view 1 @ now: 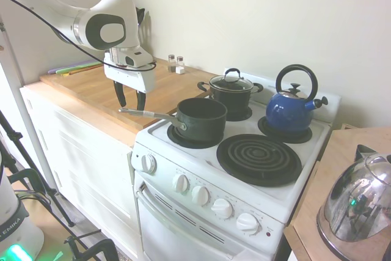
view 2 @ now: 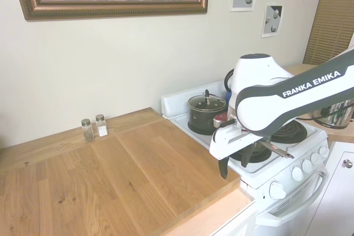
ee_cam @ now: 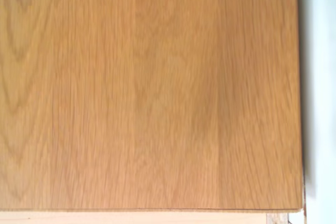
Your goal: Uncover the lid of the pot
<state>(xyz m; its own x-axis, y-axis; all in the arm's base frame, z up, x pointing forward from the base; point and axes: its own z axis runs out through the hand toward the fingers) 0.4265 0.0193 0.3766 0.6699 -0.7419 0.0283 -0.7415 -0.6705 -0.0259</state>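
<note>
The lid (view 1: 231, 82) sits on the pot (view 1: 232, 97) at the stove's (view 1: 287, 203) back left burner, by the counter-side edge. The gripper (view 1: 131, 100) hangs over the wooden counter (view 1: 91, 93) near the edge that meets the stove, fingers spread and holding nothing. A saucepan (view 1: 198, 120) stands on the front left burner, a blue kettle (view 1: 290, 109) at the back right corner

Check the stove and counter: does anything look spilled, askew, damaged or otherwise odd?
Nothing stands out. The lid sits squarely on the pot, the saucepan and kettle stand upright on their burners, and the two shakers stand upright on the counter. No spills show. The gripper hangs open above the counter.
</note>
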